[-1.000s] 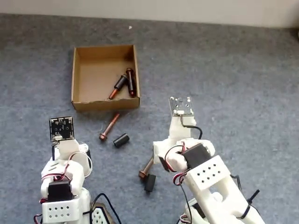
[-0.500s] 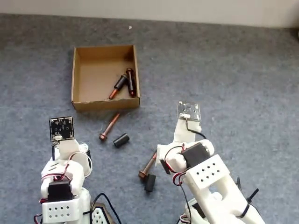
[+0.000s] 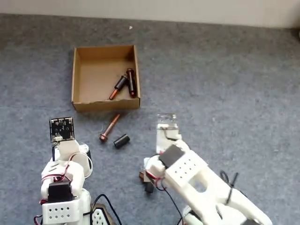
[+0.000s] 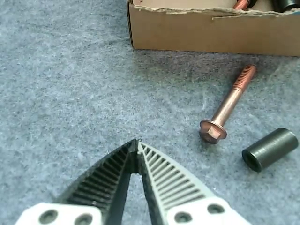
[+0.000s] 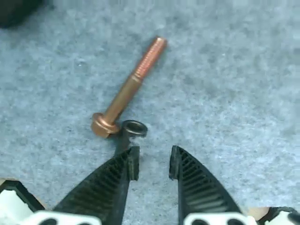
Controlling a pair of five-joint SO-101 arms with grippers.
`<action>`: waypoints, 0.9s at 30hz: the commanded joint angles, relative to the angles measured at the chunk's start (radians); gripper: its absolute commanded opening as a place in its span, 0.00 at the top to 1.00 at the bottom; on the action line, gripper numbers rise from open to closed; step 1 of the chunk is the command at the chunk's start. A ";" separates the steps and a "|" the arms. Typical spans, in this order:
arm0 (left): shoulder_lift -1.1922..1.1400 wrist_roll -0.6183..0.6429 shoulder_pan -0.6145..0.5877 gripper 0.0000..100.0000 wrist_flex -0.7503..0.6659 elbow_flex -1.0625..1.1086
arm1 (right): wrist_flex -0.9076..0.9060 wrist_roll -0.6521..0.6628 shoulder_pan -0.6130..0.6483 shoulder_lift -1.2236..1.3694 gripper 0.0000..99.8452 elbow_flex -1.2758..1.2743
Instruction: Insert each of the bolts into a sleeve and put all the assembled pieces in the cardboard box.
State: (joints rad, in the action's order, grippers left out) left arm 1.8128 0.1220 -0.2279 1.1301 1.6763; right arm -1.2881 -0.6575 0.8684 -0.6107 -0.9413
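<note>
one right gripper (image 5: pixel 153 161), jaws apart, near bolt (image 5: pixel 126 89) and sleeve (image 5: pixel 130 132)

The high view looks down from a fixed point well above the table (image 3: pixel 225 70), far enough off to take in the whole cardboard box (image 3: pixel 93 75). The left wrist camera sits low behind the left gripper (image 4: pixel 137 145) and faces the box's near wall at close range. It shares the loose bolt (image 4: pixel 228 104) and sleeve (image 4: pixel 270 149) before that wall with the high view. The right wrist camera looks steeply down past the right gripper (image 5: pixel 153 161), close to the table, at a second bolt (image 5: pixel 129 87).
</note>
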 commanded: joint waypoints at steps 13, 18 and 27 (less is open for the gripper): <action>0.008 -0.015 -0.008 0.99 -0.018 0.019 | 0.021 -0.046 0.193 0.160 0.89 0.157; 0.008 -0.015 -0.008 0.99 -0.018 0.019 | 0.122 -0.044 0.193 0.162 0.89 0.090; 0.008 -0.015 -0.008 0.99 -0.018 0.019 | 0.160 -0.005 0.107 0.162 0.89 0.008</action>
State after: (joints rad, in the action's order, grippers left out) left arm 1.8128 0.1220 -0.2279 1.1301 1.6763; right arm -1.1439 -0.6912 1.0157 -0.4511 -0.9367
